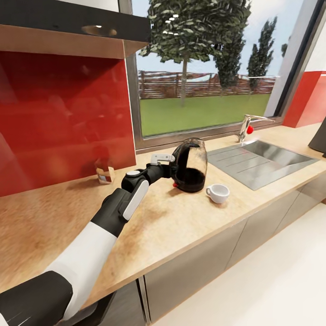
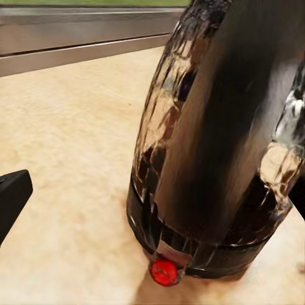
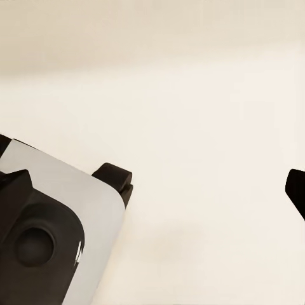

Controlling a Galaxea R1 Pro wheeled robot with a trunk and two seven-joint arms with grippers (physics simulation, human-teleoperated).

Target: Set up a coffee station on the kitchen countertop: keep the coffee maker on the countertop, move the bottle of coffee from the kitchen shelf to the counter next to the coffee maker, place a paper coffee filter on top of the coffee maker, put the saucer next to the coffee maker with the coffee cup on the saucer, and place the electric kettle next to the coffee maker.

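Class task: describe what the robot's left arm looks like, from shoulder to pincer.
The left arm runs black at the shoulder, then a smooth white sleeve, then black jointed links with a white side panel and round grey cap. Its pincer has a pale grey top bracket and black fingers.

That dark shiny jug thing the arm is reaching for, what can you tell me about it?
It is the electric kettle: a rounded, dark brown-black body that looks glassy and mirrors its surroundings, on a black base with a small red knob low on the arm's side. It stands upright on the pale wood-look countertop, in front of the window, between the sink and a small jar. A white coffee cup sits close beside it, apart. The left gripper is right at its side; whether it touches is unclear.
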